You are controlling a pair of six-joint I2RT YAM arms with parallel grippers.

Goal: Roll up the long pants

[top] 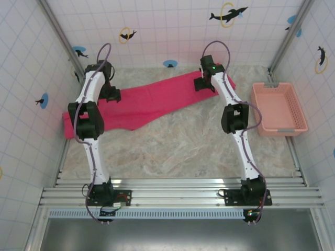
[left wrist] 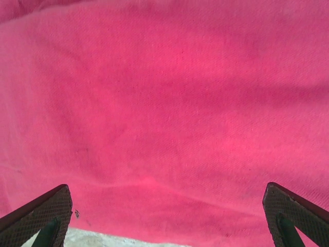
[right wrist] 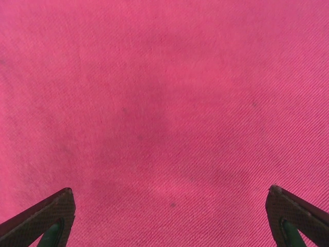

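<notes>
From above, the long pants lie flat on the far half of the table. They make one long strip. It runs from the left edge of the table, slanting away toward the far right corner. The left gripper sits over the wide left part of the strip. The right gripper sits over the thin far right end. A pink basket stands by the right edge, apart from the pants.

From the left wrist, the left gripper is spread wide and holds nothing. The long pants are right under it, a little way down. A thin bit of bare table peeks out at the bottom, so the near hem is below the fingers.

From the right wrist, the right gripper is spread wide too, with nothing in it. The long pants lie smooth under it.

I think a roll should go along the strip, and each arm is nearest its own end.
</notes>
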